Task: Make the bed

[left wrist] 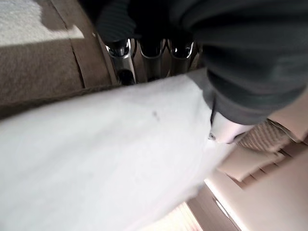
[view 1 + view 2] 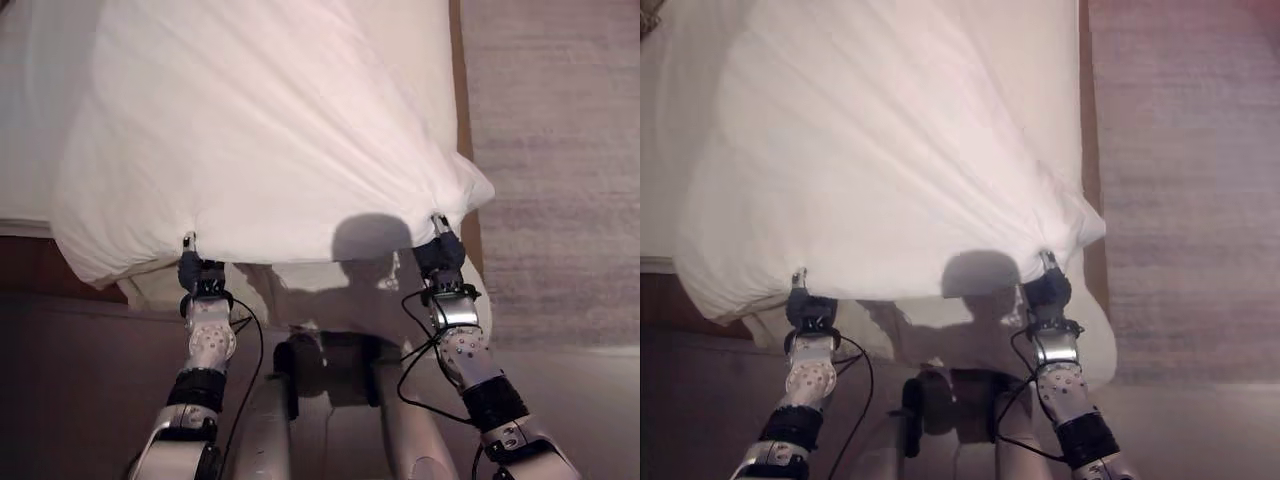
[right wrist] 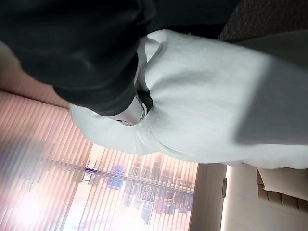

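Both arms are up at the near end of the bed, and the white duvet is lifted between them. The left hand is clenched on the duvet's near edge toward the robot's left; in its wrist view the fingers curl over the top of the fabric while the thumb presses in from the other side, the cloth pinched between. The right hand grips the near right corner, where the fabric bunches into a knot of folds; in its own wrist view the thumb digs into the gathered cloth. From those two holds the duvet billows back over the mattress, puffed and creased, its near edge stretched nearly straight between the hands above the foot of the bed. Carpet runs along the bed's right side, and slatted blinds glow behind the right hand in its wrist view.
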### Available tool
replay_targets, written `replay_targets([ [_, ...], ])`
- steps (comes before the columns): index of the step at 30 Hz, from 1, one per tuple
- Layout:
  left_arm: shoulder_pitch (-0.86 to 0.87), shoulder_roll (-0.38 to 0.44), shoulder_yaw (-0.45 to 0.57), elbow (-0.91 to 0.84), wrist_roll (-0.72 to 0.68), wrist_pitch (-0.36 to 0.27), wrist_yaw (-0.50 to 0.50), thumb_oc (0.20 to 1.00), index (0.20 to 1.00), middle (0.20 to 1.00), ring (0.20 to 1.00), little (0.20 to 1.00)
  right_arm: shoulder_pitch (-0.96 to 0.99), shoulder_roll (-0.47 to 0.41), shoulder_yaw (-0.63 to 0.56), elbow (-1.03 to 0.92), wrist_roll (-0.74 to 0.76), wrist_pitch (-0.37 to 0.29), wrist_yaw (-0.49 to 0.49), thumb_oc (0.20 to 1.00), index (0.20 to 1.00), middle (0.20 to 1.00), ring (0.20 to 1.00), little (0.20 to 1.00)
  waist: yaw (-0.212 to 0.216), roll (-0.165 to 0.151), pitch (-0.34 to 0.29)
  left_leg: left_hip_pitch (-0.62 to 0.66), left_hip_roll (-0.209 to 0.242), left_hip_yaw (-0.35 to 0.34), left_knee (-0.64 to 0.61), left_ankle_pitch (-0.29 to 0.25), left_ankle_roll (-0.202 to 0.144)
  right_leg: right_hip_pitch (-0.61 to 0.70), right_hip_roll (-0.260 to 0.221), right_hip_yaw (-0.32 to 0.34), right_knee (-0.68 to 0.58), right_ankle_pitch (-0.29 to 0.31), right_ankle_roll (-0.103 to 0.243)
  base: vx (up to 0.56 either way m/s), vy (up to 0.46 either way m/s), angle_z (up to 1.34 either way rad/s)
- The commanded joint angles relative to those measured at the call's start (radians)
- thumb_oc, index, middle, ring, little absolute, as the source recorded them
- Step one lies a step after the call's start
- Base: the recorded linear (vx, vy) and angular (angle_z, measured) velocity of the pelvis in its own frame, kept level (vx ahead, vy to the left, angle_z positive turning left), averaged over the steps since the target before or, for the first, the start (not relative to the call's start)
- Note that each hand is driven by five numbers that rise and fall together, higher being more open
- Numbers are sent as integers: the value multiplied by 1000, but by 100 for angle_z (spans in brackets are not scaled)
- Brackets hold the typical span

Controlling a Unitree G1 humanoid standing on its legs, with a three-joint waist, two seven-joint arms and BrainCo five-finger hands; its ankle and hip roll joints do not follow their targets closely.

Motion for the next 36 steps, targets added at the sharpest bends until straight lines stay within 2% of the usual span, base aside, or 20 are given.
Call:
replay_targets([
  [1,92,-17,4,-147,75,-15,-63,200,200,200,200,200,145,-63,-86,-95,11,-49,61,200,200,200,200,200,-19,2,-25,17,77,-213,-218,121,47,88,114,110,-159,72,33,-6,100,-44],
  [3,92,-18,4,-147,75,-15,-63,200,200,200,200,200,145,-63,-86,-95,11,-49,61,200,200,200,200,200,-19,2,-25,17,77,-212,-219,121,47,88,114,111,-159,73,33,15,208,-78],
  [4,117,-7,-9,-170,74,-14,-68,200,200,200,200,200,151,-77,-94,-62,-10,-35,55,200,200,200,200,200,-15,19,-26,48,158,-212,-343,178,27,74,84,144,-143,58,65,28,789,-36],
  [6,88,-3,-51,-180,71,-6,-74,200,200,200,200,200,150,-65,-97,-55,-19,-43,40,200,200,200,200,200,-23,33,-21,25,112,-146,-226,105,33,73,-1,155,-169,84,108,10,809,27],
  [7,87,-3,-50,-180,70,-6,-74,200,200,200,200,200,150,-65,-98,-54,-19,-43,40,200,200,200,200,200,-23,35,-25,15,113,-147,-220,105,33,68,0,155,-171,88,109,8,495,41],
  [9,107,5,-101,-206,72,3,-101,200,200,200,200,200,175,-60,-104,-68,-18,-41,38,200,200,200,200,200,-37,34,-27,-68,-10,-113,5,-40,65,109,-126,184,-259,199,173,63,694,19],
  [10,109,14,-110,-213,81,5,-97,200,200,200,200,200,181,-53,-103,-72,-18,-36,38,200,200,200,200,200,-38,38,-27,-76,-31,-83,25,-59,66,111,-160,180,-285,265,176,151,1002,24],
  [11,135,10,-108,-228,72,13,-102,200,200,200,200,200,176,-32,-96,-60,-14,-22,42,200,200,200,200,200,-22,41,-27,-70,-66,-45,42,-107,103,133,-229,160,-387,385,165,110,677,25],
  [12,135,10,-108,-228,72,13,-102,200,200,200,200,200,176,-32,-96,-60,-14,-22,42,200,200,200,200,200,-22,39,-31,-73,-67,-44,39,-102,104,130,-231,161,-394,391,166,90,660,-14],
  [13,148,11,-113,-245,74,14,-97,200,200,200,200,200,175,-16,-82,-72,-18,-18,44,200,200,200,200,200,-12,39,-28,-71,-75,-19,43,-121,118,122,-269,111,-440,463,159,22,529,-41],
  [14,158,6,-113,-255,82,14,-84,200,200,200,200,200,164,-4,-69,-62,-23,-19,37,200,200,200,200,200,-7,38,-32,-62,-84,19,16,-114,135,112,-250,27,-473,425,139,34,520,-63],
  [15,158,6,-113,-255,82,14,-84,200,200,200,200,200,163,-4,-69,-62,-23,-19,37,200,200,200,200,200,-9,39,-31,-59,-84,17,13,-115,134,112,-249,25,-468,420,138,0,502,-87],
  [18,171,-7,-114,-268,98,18,-67,200,200,200,200,200,157,-2,-66,-47,-16,-34,31,200,200,200,200,200,-22,33,-29,-26,-114,54,-86,-78,147,67,-89,-21,-401,293,111,-40,282,-56],
  [19,171,-7,-114,-268,98,18,-67,200,200,200,200,200,157,-2,-66,-47,-16,-34,31,200,200,200,200,200,-22,33,-29,-26,-114,55,-86,-78,147,66,-89,-21,-401,293,111,-47,297,-34],
  [20,173,-19,-118,-275,114,16,-45,200,200,200,200,200,155,1,-52,-30,-17,-46,28,200,200,200,200,200,-19,23,-30,12,-132,79,-188,-44,150,33,23,-88,-336,234,90,-30,240,-9],
  [22,173,-27,-136,-275,134,25,-46,200,200,200,200,200,169,-2,-45,-28,-23,-58,35,200,200,200,200,200,-24,10,-40,42,-160,91,-232,-17,152,54,130,-86,-299,194,62,-8,191,-17],
  [29,188,-67,-196,-294,130,16,-28,200,200,200,200,200,175,-37,-34,-20,-31,-60,10,200,200,200,200,200,-24,28,-49,20,-170,109,-181,-32,154,98,118,-37,-342,188,28,-12,-25,-6],
  [30,178,-86,-211,-297,132,11,-27,200,200,200,200,200,180,-63,-51,-26,-42,-60,0,200,200,200,200,200,-38,26,-26,-52,-150,142,-10,2,79,142,97,-49,-367,178,11,-45,-219,2],
  [32,166,-91,-221,-300,130,16,-41,200,200,200,200,200,179,-82,-64,-23,-44,-62,-5,200,200,200,200,200,-46,25,-12,-94,-116,162,87,25,45,153,82,-70,-358,169,-3,-70,-208,69],
  [36,169,-92,-223,-326,138,13,-40,200,200,200,200,200,178,-74,-63,-5,-39,-64,-5,200,200,200,200,200,-35,15,-22,-98,-142,71,75,-22,83,143,93,-67,-342,161,1,-16,-101,46],
])
